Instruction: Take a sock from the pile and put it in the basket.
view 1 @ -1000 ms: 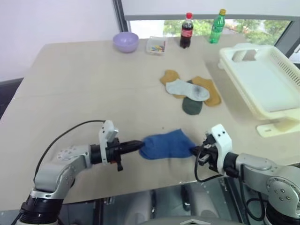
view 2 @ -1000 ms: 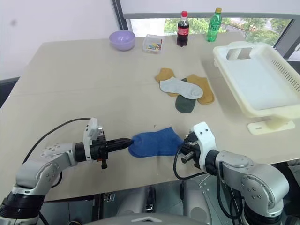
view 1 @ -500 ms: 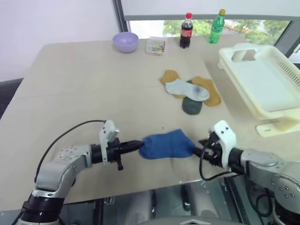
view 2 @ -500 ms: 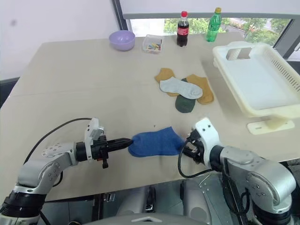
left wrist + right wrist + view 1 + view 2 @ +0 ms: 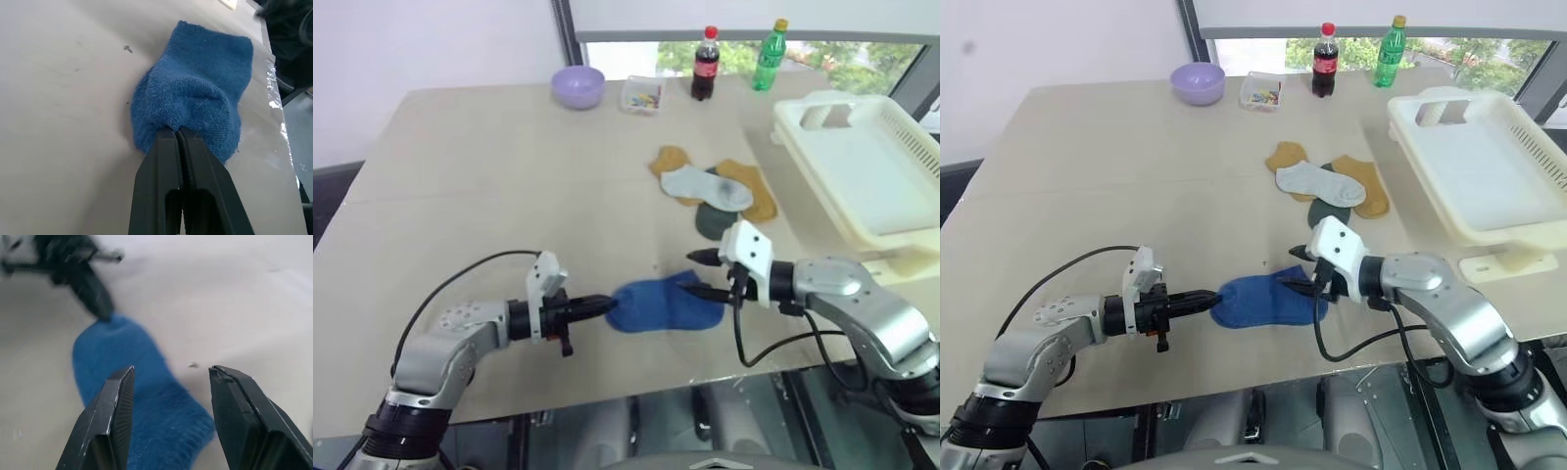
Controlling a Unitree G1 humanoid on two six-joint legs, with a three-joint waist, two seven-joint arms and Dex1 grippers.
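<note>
Two end effectors at the sock [image 5: 664,305], one on either end. Left end effector [image 5: 603,305] clenched on the sock's left edge, fabric bunched between the black fingers [image 5: 171,161]. Right end effector [image 5: 703,275] released, jaws apart, poised over the sock's right end, not gripping. Sock lying flat on the desk [image 5: 489,186] near its front edge, well apart from the pile [image 5: 715,195] beyond it. Basket [image 5: 867,176] off to the sock's far right, past the pile.
</note>
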